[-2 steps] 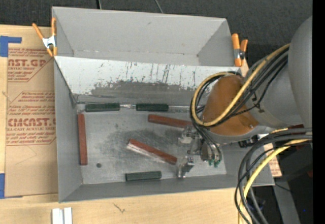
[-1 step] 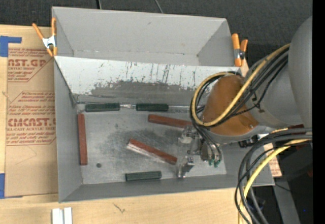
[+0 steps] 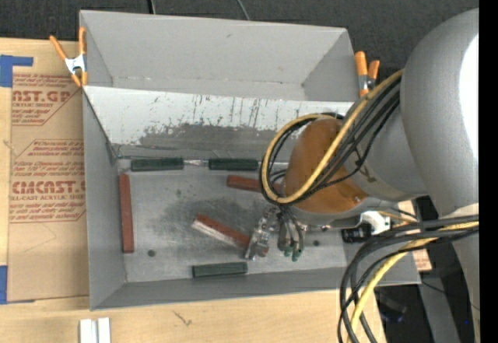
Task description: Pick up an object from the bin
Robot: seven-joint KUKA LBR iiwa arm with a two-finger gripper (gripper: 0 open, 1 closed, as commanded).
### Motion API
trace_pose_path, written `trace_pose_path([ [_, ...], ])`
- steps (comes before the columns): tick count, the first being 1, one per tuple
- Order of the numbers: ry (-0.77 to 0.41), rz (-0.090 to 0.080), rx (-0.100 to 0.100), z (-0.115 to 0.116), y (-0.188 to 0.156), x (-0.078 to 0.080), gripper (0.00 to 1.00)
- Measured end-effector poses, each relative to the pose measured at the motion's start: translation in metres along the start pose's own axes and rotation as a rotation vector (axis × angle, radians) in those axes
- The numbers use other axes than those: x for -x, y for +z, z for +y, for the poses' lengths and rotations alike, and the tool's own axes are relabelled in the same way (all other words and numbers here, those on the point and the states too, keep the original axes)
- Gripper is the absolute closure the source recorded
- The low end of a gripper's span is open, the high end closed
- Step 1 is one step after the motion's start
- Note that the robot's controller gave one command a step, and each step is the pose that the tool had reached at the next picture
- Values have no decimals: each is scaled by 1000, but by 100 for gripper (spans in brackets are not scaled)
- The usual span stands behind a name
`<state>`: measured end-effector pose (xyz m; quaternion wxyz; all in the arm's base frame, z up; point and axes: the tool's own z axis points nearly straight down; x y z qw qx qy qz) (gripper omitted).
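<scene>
My gripper hangs low over the bin's front right part, below the arm's orange cover. Its two fingers stand apart, so it is open, and nothing shows between them. A reddish-brown stick lies slanted on the floor just to the left, its right end at my left finger. Whether they touch I cannot tell. A dark green stick lies flat along the front wall, left of and below the gripper. Another reddish stick lies further back, its right end hidden under the orange cover.
A long red stick lies along the left wall. Two dark green sticks lie end to end at the foot of the back wall. The arm with its cables covers the bin's right side.
</scene>
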<state>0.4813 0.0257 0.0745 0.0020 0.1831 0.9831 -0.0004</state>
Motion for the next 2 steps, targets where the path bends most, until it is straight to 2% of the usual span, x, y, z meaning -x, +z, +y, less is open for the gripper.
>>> trace_pose_path([
  [1, 0, 0, 0, 0, 0, 0, 100],
  [2, -63, -2, 2, -1, -176, 21, 100],
])
